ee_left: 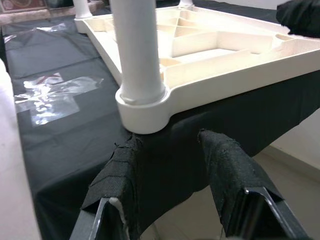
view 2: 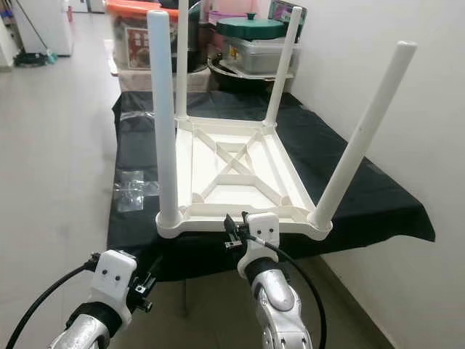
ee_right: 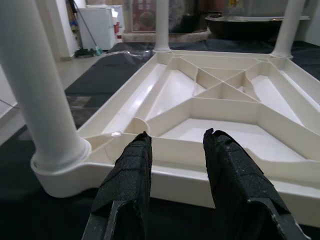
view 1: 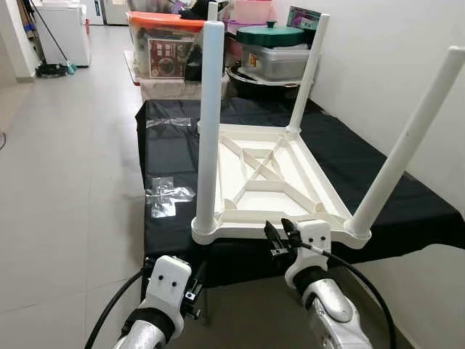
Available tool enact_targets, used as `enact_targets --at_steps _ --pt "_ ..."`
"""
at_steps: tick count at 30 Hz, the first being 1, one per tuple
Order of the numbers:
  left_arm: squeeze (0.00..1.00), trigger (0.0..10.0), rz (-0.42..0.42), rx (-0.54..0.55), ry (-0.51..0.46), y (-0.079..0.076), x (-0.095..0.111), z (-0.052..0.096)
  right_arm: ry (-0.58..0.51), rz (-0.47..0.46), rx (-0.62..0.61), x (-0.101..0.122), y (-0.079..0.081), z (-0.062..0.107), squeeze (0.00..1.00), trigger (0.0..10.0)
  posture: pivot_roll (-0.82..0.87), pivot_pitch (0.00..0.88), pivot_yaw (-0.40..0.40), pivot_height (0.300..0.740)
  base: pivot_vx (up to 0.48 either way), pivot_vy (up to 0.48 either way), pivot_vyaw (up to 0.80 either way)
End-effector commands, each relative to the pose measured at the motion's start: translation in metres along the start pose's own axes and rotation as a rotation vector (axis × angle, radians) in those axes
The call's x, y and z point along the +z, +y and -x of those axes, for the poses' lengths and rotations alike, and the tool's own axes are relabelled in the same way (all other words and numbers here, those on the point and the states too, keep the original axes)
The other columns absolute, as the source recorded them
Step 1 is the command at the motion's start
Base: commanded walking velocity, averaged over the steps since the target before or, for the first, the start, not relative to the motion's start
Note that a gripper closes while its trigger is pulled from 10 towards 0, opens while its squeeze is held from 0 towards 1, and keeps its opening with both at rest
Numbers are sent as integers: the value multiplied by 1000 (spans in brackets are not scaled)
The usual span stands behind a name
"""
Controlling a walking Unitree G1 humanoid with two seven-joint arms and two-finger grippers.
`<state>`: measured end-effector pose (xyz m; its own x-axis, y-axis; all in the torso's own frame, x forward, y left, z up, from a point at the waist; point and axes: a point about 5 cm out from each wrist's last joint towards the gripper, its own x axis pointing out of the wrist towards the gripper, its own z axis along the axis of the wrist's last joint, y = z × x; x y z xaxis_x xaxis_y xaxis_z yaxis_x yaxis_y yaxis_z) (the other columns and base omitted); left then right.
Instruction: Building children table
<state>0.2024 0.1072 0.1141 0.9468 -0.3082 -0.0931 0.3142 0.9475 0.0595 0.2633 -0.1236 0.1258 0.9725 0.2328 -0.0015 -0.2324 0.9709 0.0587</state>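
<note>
The white children's table (view 1: 272, 182) lies upside down on the black-covered tabletop (view 1: 167, 156), its four legs pointing up and its near rim just at the tabletop's front edge. The right hand (view 1: 280, 236) sits at the middle of that near rim, fingers spread; the right wrist view looks over the rim into the ribbed underside. The left hand (ee_left: 170, 172), fingers also spread, hangs lower, in front of the tabletop edge just below the near left leg (view 1: 208, 131). Strips of clear tape are stuck on the cloth left of the table. Open tiled floor (view 1: 65, 182) stretches on the left; a white wall (view 1: 407, 65) closes the right. Storage boxes (view 1: 163, 47) stand beyond the far end.
</note>
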Motion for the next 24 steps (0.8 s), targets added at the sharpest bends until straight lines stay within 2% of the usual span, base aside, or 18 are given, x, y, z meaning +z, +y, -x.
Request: enact_targets --at_steps 1,15,18,20,21,24 --pt "0 10000 -22 -2 5 -1 -3 -1 0 -14 -8 -1 -2 -1 0 10000 79 15 -89 740 0 -296 0" --pt "0 10000 -33 -2 6 0 -3 -3 11 -39 16 -3 0 -5 0 10000 81 19 -88 740 0 -409 0" --pt "0 10000 -24 9 8 1 -4 -3 31 -71 76 -5 4 -6 0 10000 81 21 -87 740 0 -360 0" --pt "0 10000 -9 25 11 3 -4 -3 55 -124 163 -5 8 -7 0 10000 81 24 -88 740 0 0 0" --pt "0 10000 -9 25 11 3 -4 -3 55 -124 163 -5 8 -7 0 10000 81 24 -88 740 0 0 0" --pt "0 10000 -3 27 12 3 -4 -4 47 -143 264 -1 10 -5 0 10000 80 26 -89 740 0 0 0"
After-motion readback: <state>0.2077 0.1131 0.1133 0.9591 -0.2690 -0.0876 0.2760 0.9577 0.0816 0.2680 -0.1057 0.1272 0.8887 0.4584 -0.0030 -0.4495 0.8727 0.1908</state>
